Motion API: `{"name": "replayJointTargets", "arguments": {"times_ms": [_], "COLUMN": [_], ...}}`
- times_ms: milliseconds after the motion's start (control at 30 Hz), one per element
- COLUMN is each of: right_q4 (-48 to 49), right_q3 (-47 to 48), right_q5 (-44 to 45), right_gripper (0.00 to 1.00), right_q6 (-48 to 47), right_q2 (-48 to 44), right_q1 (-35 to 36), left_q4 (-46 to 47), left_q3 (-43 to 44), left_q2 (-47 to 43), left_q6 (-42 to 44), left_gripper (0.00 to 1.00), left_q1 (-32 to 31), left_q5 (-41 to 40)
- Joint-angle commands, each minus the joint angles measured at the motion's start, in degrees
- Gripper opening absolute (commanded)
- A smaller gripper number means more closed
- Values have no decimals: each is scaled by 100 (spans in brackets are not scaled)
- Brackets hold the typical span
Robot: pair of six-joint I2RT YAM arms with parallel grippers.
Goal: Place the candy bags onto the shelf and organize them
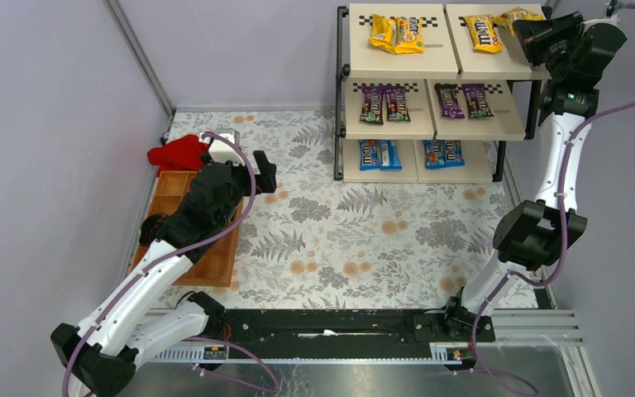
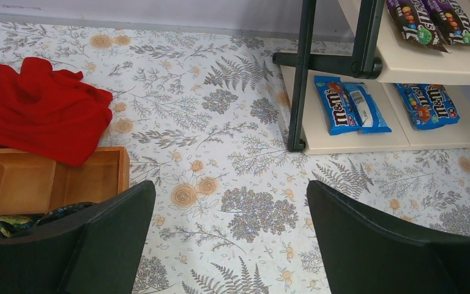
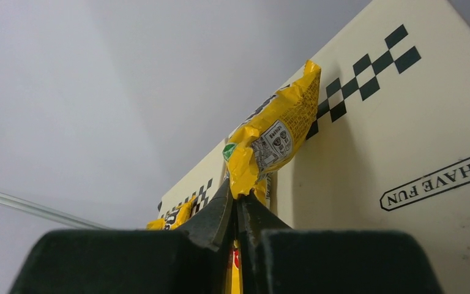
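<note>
The shelf [image 1: 397,66] stands at the back right. Its top tier holds yellow candy bags [image 1: 397,33], the middle tier purple-brown bags [image 1: 384,103], the bottom tier blue bags [image 1: 379,154]. My right gripper [image 1: 537,37] is at the top tier's right end, shut on a yellow bag [image 3: 275,131] that sticks up from the jaws [image 3: 237,199] over the cream board [image 3: 404,122]. Another yellow bag [image 3: 177,214] lies behind. My left gripper [image 1: 264,174] is open and empty above the floral mat [image 2: 229,190], left of the shelf. Blue bags [image 2: 349,107] show in its view.
A red cloth [image 1: 178,153] lies at the back left, also in the left wrist view [image 2: 37,104]. A brown wooden compartment tray [image 1: 207,248] sits under the left arm [image 2: 49,177]. Walls close in on the left and at the back. The shelf's black post [image 2: 300,73] stands ahead of the left gripper.
</note>
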Motion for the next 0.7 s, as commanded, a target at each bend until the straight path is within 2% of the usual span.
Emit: {"name": "replayJointTargets", "arguments": {"times_ms": [0,100,300,667], "right_q4": [-151,-327,-827,-1790], "right_q3": [-118,-126,-31,38], "right_q5": [-138,-36,110,564], "right_gripper": [10,18,27,55], "right_q6": [38,-27,-118,-432], "right_q2": [-102,-143,-235,-529], "right_q1": [91,93,100,102], "left_q4": [316,321,329,329], "left_q3": [5,5,-3,-4], "left_q2": [-57,-66,-86,-88], "left_q6": [44,44,36,18], "left_gripper": [99,99,99,99], "left_q1": [24,24,24,24], "left_q5": [35,44,68,99]}}
